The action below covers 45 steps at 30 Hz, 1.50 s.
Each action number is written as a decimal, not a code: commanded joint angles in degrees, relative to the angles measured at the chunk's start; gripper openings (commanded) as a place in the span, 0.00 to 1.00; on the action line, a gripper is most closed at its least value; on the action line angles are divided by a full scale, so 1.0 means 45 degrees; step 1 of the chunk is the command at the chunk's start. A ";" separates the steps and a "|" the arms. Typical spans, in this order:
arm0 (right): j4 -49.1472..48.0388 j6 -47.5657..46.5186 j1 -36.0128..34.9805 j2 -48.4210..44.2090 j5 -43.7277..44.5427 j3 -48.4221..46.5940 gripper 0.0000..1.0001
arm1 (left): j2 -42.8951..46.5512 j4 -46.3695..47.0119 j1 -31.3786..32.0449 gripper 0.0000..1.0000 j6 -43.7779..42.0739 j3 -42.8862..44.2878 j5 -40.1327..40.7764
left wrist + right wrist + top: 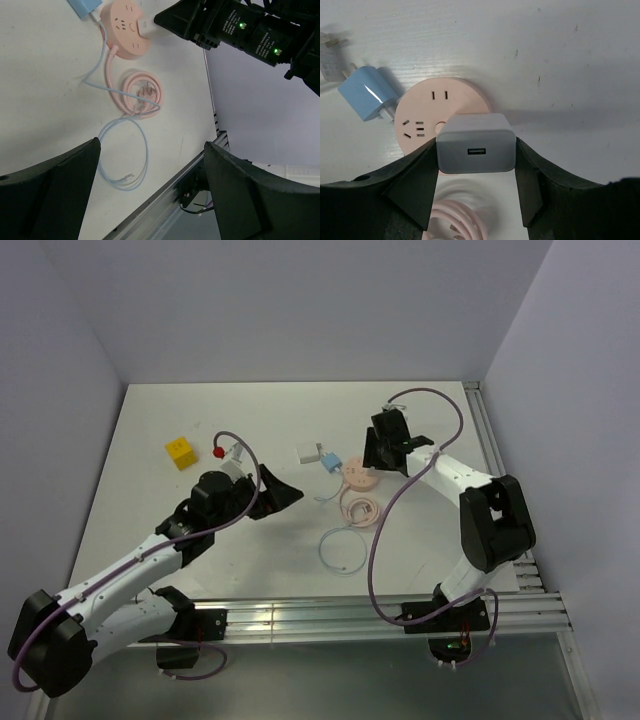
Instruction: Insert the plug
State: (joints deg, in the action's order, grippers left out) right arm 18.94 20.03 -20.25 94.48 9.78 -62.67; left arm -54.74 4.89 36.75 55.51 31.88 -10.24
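Between fingers of right pincer [476,161], half-closed, white adapter [476,140] is sitting over pink socket disc [420,107]. Light-blue plug [367,92] is lying just left of that pincer, ungripped. Left pincer [151,165] is hanging wide open, empty. Next, prob.: letting adapter go, regripping it.

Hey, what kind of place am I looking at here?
Probably a robotics lab test cell: a white table boxed in by plain walls, aluminium rails along its edges, two robot arms, the right gripper holding a white adapter at a pink socket hub.
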 commanded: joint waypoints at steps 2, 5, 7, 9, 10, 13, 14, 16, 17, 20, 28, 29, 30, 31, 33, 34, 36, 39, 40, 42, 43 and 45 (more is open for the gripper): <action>0.3585 0.1757 -0.0675 0.0861 0.0679 0.0919 0.00 | -0.0783 0.0243 0.0036 0.89 -0.0538 0.1079 -0.0400; 0.4166 0.2246 -0.1045 0.1385 0.1490 0.0843 0.00 | -0.1603 0.0146 0.0016 0.83 -0.0733 0.1528 -0.0362; 0.4501 0.2656 -0.1416 0.1699 0.1848 0.0609 0.00 | -0.2325 -0.0011 0.0016 0.77 -0.0967 0.1937 -0.0283; 0.4637 0.3084 -0.1691 0.2071 0.1906 0.0549 0.00 | -0.2813 -0.0012 0.0016 0.74 -0.1045 0.2075 -0.0322; 0.4774 0.3204 -0.1769 0.2188 0.2082 0.0452 0.00 | -0.2874 0.0047 0.0016 0.73 -0.1026 0.2037 -0.0361; 0.5516 0.3516 -0.2374 0.2715 0.2376 -0.0036 0.00 | -0.2797 0.0476 0.0017 0.72 -0.0831 0.1726 -0.0400; 0.5576 0.3595 -0.2549 0.2813 0.2358 -0.0056 0.00 | -0.2758 0.0554 0.0016 0.72 -0.0811 0.1628 -0.0381; 0.5692 0.3868 -0.2824 0.2950 0.2319 -0.0037 0.00 | -0.2621 0.0516 0.0036 0.72 -0.0772 0.1510 -0.0166; 0.5616 0.4023 -0.2921 0.2892 0.2164 0.0021 0.00 | -0.2582 0.0497 0.0017 0.72 -0.0791 0.1471 -0.0147; 0.4568 0.4161 -0.3137 0.2581 0.0741 0.0703 0.00 | -0.2425 0.0379 0.0017 0.71 -0.0870 0.1393 -0.0049; 0.4206 0.4611 -0.3467 0.3983 0.0928 0.1058 0.00 | -0.1743 -0.0031 0.0036 0.72 -0.1221 0.1198 0.0224; 0.4519 0.4727 -0.3759 0.4372 0.1241 0.0960 0.00 | -0.1684 -0.0031 0.0036 0.72 -0.1221 0.1139 0.0321; 0.4464 0.4747 -0.3839 0.4512 0.1225 0.0940 0.00 | -0.1548 0.0046 0.0017 0.72 -0.1183 0.0984 0.0361; 0.4444 0.4748 -0.3898 0.4648 0.1264 0.0901 0.00 | -0.1488 0.0067 0.0016 0.72 -0.1163 0.0905 0.0400; 0.5086 0.4904 -0.4151 0.5311 0.1848 0.0491 0.00 | -0.1390 0.0164 0.0016 0.72 -0.1085 0.0749 0.0420; 0.5262 0.4943 -0.4249 0.5584 0.1927 0.0432 0.00 | -0.1371 0.0184 0.0036 0.72 -0.1085 0.0690 0.0420; 0.5381 0.5196 -0.4522 0.5723 0.2181 0.0393 0.00 | -0.1274 0.0184 0.0017 0.71 -0.1046 0.0612 0.0440; 0.5012 0.5353 -0.4718 0.5705 0.1872 0.0703 0.00 | -0.1098 0.0223 0.0016 0.71 -0.1026 0.0475 0.0517; 0.4836 0.5372 -0.4719 0.5550 0.1908 0.0763 0.00 | -0.1058 0.0204 0.0016 0.71 -0.1045 0.0475 0.0537; 0.4892 0.5509 -0.4680 0.5315 0.2180 0.0686 0.00 | -0.0884 0.0068 0.0036 0.71 -0.1084 0.0533 0.0595; 0.4893 0.5529 -0.4660 0.4927 0.2433 0.0666 0.00 | -0.0844 -0.0011 0.0017 0.72 -0.1123 0.0572 0.0635; 0.5029 0.5665 -0.4563 0.4437 0.2805 0.0588 0.00 | -0.0688 -0.0186 0.0016 0.73 -0.1202 0.0669 0.0713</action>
State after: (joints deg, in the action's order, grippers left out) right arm 21.43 41.39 -39.62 106.34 38.85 -68.99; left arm -59.83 4.58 36.75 51.68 34.17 -8.27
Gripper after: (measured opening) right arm 0.637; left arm 0.721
